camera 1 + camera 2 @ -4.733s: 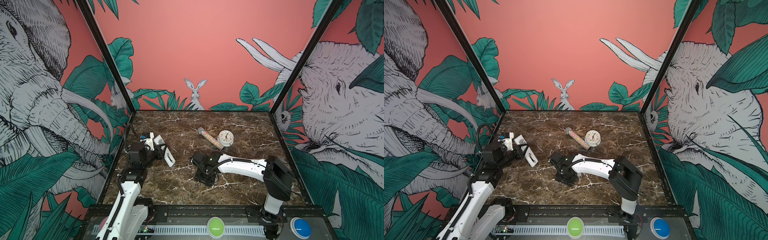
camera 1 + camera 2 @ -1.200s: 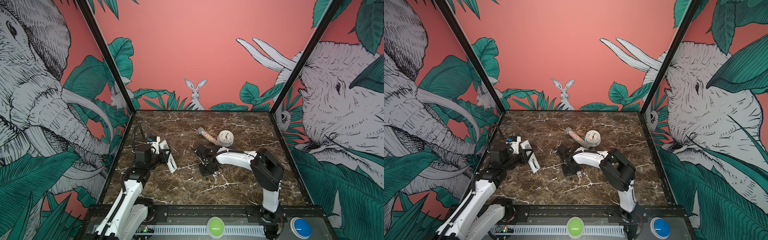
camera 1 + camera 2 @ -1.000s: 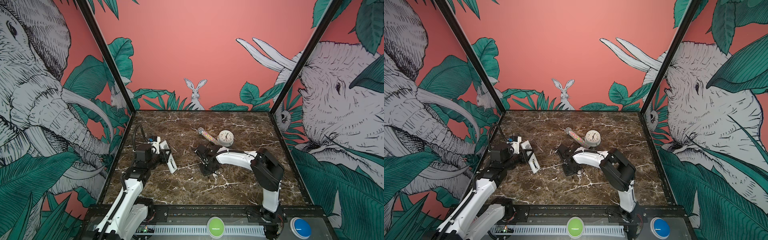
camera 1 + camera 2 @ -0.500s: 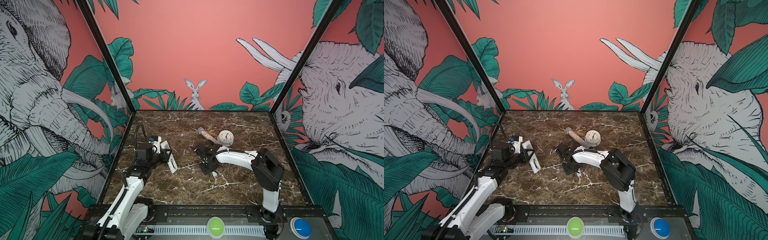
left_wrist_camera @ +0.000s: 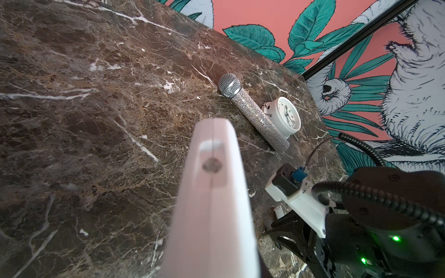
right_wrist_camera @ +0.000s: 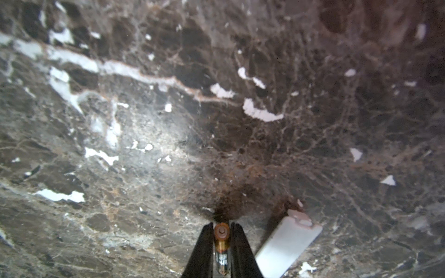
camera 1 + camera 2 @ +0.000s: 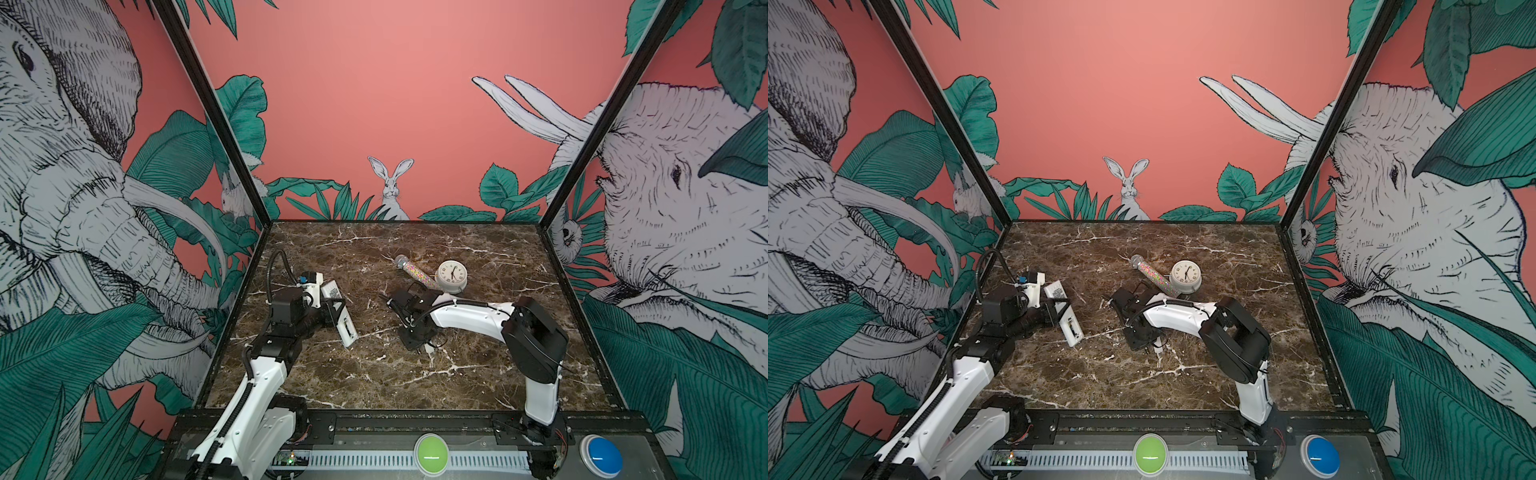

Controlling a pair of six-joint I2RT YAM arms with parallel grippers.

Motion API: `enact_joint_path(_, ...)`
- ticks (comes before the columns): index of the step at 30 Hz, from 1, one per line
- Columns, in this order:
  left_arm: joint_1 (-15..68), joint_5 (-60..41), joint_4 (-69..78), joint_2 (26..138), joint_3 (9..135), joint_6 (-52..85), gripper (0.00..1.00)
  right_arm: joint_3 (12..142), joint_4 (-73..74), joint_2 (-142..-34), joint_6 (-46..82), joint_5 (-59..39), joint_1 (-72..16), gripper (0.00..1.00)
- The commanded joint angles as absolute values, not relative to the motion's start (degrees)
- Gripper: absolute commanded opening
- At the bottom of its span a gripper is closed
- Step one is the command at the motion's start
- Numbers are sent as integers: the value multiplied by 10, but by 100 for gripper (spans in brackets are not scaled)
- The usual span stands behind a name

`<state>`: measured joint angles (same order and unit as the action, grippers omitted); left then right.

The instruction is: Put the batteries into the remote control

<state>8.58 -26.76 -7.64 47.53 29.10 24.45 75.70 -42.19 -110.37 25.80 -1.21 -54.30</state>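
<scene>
With jaws of the right gripper (image 6: 221,225) pinching one battery (image 6: 221,243), its gold end past their tips, and jaws of the left gripper (image 7: 332,311) clamped on the remote control (image 7: 347,331), seemed at the carrying step; needed next a lift across to the left jaws and alignment.

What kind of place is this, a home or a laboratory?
Probably a robot test booth: left arm and right arm fixed at a marble table, mural walls around it, green button in front.
</scene>
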Motion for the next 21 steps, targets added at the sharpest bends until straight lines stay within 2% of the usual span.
enact_joint_path(1,87,-278,-57,463,287,249,0,763,-441,-1118,250,1,-548,20)
enact_joint_path(11,87,-277,-55,463,287,246,0,780,-462,-1122,245,12,-552,32)
enact_joint_path(21,86,-284,-47,466,291,249,0,779,-469,-1127,245,11,-555,28)
